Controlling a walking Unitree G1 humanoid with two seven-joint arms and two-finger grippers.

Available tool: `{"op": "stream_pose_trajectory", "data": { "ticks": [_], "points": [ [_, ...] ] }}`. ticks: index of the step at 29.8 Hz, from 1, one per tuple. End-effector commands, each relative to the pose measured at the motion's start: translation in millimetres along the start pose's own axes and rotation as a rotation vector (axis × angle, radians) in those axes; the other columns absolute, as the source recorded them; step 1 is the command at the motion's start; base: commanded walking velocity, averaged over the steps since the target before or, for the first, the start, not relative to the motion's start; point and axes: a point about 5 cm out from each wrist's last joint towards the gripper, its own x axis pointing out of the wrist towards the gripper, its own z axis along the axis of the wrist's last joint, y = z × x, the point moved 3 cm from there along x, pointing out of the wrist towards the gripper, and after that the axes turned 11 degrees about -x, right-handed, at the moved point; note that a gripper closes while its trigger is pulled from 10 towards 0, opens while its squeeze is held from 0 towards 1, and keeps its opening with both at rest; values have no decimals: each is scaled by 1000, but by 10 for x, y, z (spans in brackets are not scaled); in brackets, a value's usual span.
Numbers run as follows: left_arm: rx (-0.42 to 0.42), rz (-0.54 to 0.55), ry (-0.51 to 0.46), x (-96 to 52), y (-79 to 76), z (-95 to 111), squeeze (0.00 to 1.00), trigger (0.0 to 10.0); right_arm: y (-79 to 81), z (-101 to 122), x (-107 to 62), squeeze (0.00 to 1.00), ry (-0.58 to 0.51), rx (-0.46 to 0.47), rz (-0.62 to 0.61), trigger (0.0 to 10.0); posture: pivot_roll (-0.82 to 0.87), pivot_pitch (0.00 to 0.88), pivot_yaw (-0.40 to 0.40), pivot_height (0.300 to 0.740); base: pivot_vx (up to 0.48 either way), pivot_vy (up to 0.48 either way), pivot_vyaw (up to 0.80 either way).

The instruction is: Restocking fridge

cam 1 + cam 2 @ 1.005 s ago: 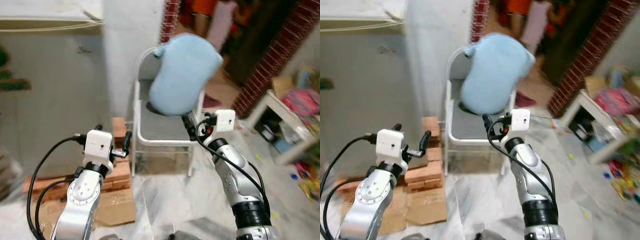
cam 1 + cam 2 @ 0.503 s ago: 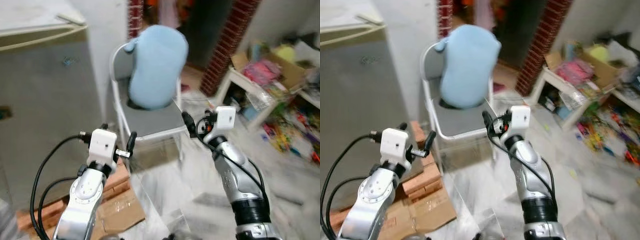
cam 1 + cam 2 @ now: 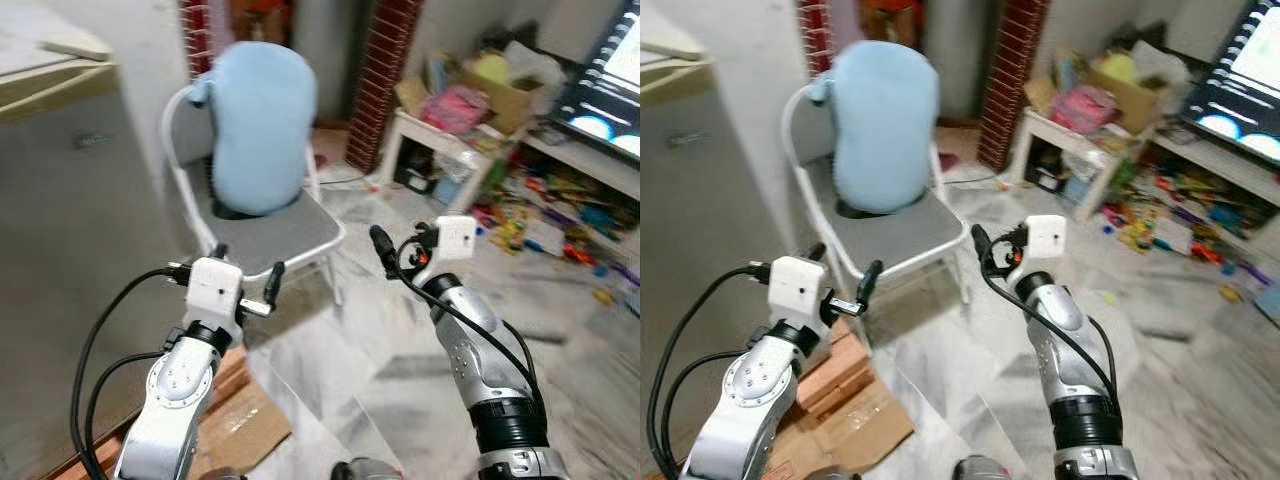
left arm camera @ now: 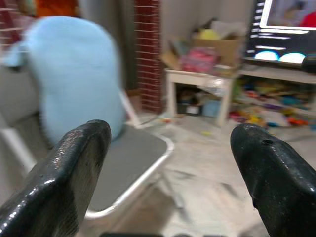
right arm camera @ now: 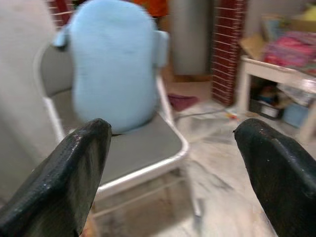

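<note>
The grey fridge [image 3: 60,200] stands shut at my left, with a pale slab on its top edge. My left gripper [image 3: 248,265] is raised in front of me, open with nothing between its fingers. My right gripper [image 3: 400,248] is held up at about the same height, also open and empty. Through both wrist views the wide-apart black fingers [image 4: 74,168] [image 5: 74,168] frame a grey folding chair [image 3: 290,235] holding a pale blue cushion [image 3: 255,125]. No food items are visible.
Bricks and flattened cardboard [image 3: 240,420] lie on the floor under my left arm. A red brick pillar [image 3: 385,70], a low white table [image 3: 440,140], scattered toys [image 3: 560,210] and a lit screen [image 3: 610,90] are at the right. Marble floor lies ahead.
The whole view has swung to the right: the fridge and chair slid left, and the toys and screen came into sight. Both arms keep the same pose, grippers open.
</note>
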Motion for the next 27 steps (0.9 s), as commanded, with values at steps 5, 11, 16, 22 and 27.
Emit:
{"op": "stream_pose_trajectory", "data": {
  "ticks": [5, 11, 16, 22, 27],
  "points": [
    [-2, -11, -16, 2, -18, 40, 0, 10000, -21, 16, 12, 0, -1, -3, -8, 10000, 92, 0, -79, 740, 0, -329, -800],
    [-1, -10, -7, 7, -13, 27, 0, 10000, -30, 0, 9, 0, 6, -4, -11, 10000, 88, 0, -78, 740, 0, -56, -800],
    [-25, -1, 5, 27, -3, 13, 0, 10000, -41, -4, 9, 0, 10, -3, -14, 10000, 82, 0, -76, 740, 0, 0, -800],
    [-59, 17, 5, 58, 48, 40, 0, 10000, -73, 0, -15, 0, 10, 3, -32, 10000, 71, 0, -62, 740, 0, 0, -667],
    [-63, 18, 7, 83, 86, 57, 0, 10000, -119, -7, -71, 0, 17, 12, -62, 10000, 62, 0, -50, 740, -51, 0, 0]
  ]
}}
